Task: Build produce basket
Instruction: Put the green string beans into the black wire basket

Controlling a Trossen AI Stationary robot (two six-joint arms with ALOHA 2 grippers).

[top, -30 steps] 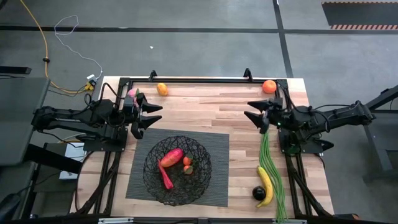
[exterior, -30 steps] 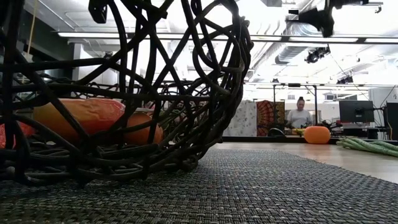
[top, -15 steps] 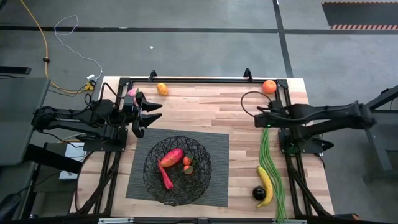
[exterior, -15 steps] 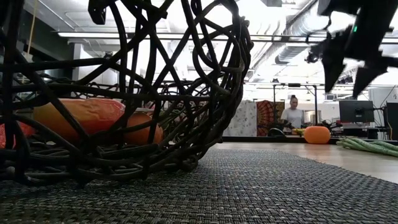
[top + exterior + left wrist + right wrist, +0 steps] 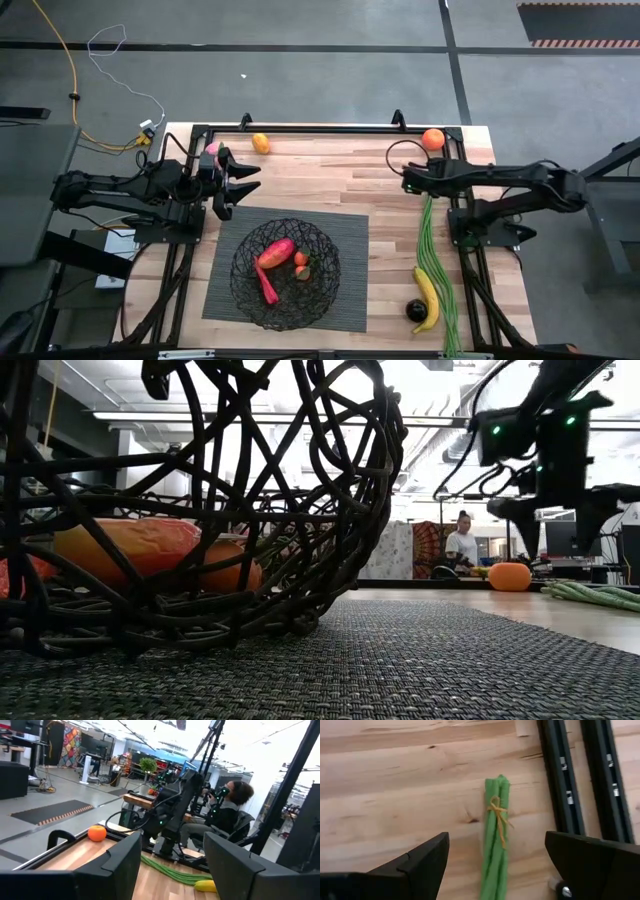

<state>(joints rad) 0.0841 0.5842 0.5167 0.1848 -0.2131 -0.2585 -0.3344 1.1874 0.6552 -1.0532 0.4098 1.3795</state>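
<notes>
The black wire basket [image 5: 285, 273] stands on a dark ribbed mat [image 5: 345, 225] and holds a red pepper [image 5: 274, 252] and small orange pieces. A bundle of long green beans [image 5: 436, 270] lies along the table's right side, tied with yellow string near its far end [image 5: 496, 827]. My right gripper [image 5: 412, 181] hangs open above that far end, pointing down, with a finger [image 5: 422, 856] on either side and touching nothing. My left gripper [image 5: 236, 185] waits open in the air at the left, beyond the basket. A banana [image 5: 427, 298] and a dark round fruit [image 5: 415, 311] lie by the beans.
A yellow-orange [image 5: 260, 143] oval fruit sits at the far edge and an orange at the far right corner, with a pink peach [image 5: 211, 148] by the left arm. Black frame rails [image 5: 560, 780] run beside the beans. A person [image 5: 462, 542] sits in the room beyond the table.
My right gripper has tipped from level to pointing steeply down and has come down over the far end of the green beans, rolling as it went. Its fingers stay open. The produce and the basket have not moved.
</notes>
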